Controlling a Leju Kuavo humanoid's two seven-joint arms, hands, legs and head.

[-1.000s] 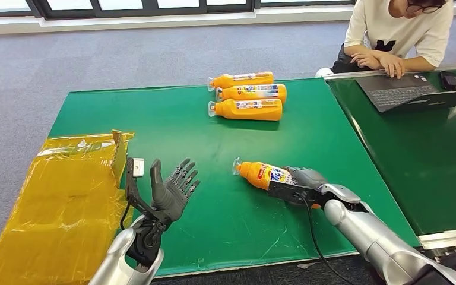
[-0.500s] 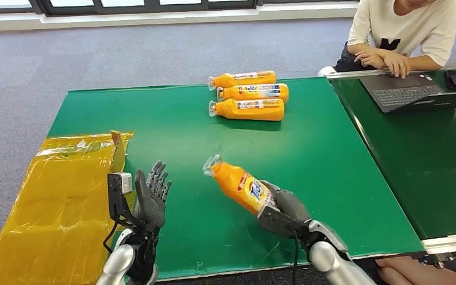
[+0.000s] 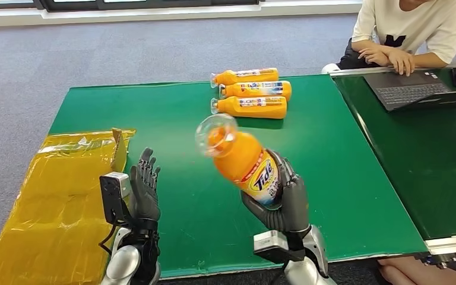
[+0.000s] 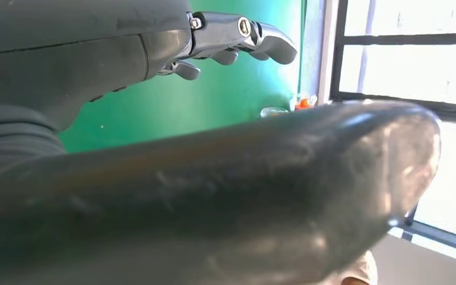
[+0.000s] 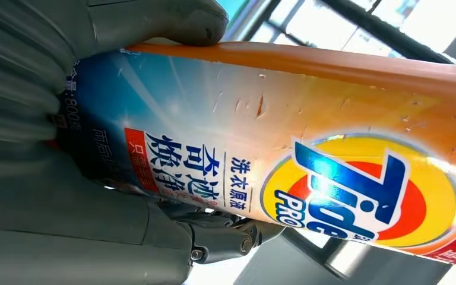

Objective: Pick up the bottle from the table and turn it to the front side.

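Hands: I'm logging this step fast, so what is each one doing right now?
Left hand: open, fingers apart, holding nothing.
Right hand: holding the orange bottle, lifted off the green table.

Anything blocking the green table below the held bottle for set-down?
Nothing visible. The right hand holds the bottle above bare green table; the three other bottles lie at the far edge, and the left hand is off to the side.
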